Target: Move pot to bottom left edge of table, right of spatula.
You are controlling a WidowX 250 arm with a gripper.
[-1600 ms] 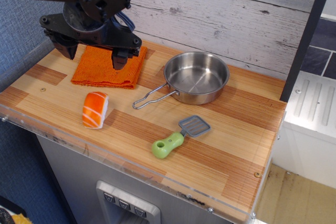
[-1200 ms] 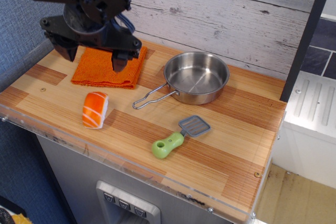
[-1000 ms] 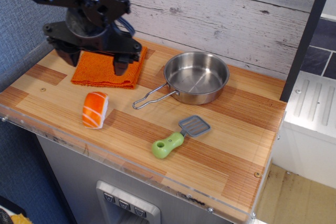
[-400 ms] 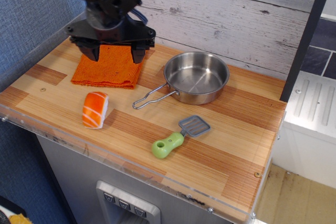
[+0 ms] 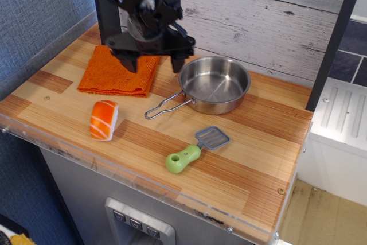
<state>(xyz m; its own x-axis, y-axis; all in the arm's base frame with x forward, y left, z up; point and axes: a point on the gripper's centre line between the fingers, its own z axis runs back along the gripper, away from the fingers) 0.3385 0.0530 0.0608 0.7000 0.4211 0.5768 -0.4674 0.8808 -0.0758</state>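
Observation.image: gripper point(image 5: 153, 64) fingers spread, probably hovering between cloth point(image 5: 118, 71) and pot point(image 5: 215, 84); spatula point(image 5: 195, 148) on table point(image 5: 261, 142).

The gripper point(image 5: 153, 61) hangs at the upper centre of the frame with its fingers apart, between the orange cloth point(image 5: 117, 72) and the pot point(image 5: 214, 84). The pot's wire handle point(image 5: 165, 106) reaches toward lower left under it. Bare table point(image 5: 252, 147) lies at the right of the spatula point(image 5: 195, 148) up to the acrylic rim. The sushi piece point(image 5: 104, 120) stands at the left, well apart.
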